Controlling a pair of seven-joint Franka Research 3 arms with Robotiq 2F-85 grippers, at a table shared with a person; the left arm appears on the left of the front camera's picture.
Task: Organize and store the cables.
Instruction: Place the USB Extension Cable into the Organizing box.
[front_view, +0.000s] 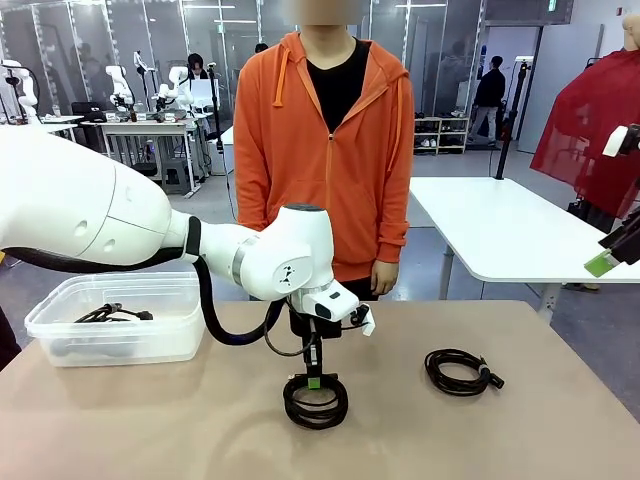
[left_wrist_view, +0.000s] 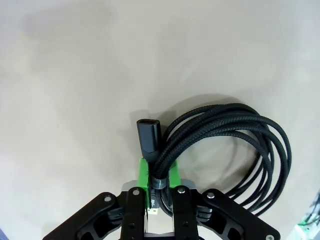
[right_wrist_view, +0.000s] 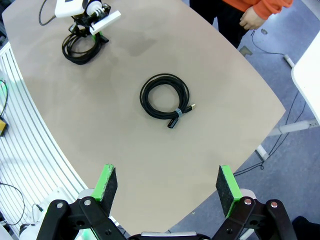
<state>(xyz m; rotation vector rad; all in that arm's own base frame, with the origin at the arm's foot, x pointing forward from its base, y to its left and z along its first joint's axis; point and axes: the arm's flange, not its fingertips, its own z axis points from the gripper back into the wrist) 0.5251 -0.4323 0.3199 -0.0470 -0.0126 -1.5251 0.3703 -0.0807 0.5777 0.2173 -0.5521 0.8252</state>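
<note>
A black coiled cable (front_view: 316, 402) rests on the tan table near its middle front. My left gripper (front_view: 314, 381) points straight down onto it. In the left wrist view the left gripper (left_wrist_view: 159, 176) is shut, its green pads (left_wrist_view: 143, 170) pinching the cable (left_wrist_view: 235, 145) at the taped bundle, beside a black plug (left_wrist_view: 149, 134). A second coiled cable (front_view: 459, 370) lies free to the right and shows as the cable (right_wrist_view: 164, 97) in the right wrist view. My right gripper (right_wrist_view: 166, 184) hovers high above the table, open and holding nothing.
A clear plastic bin (front_view: 60, 325) stands at the table's left with a black cable (front_view: 112, 313) inside. A person in an orange hoodie (front_view: 325, 150) stands at the far edge, hands down. A white table (front_view: 500, 225) stands behind on the right.
</note>
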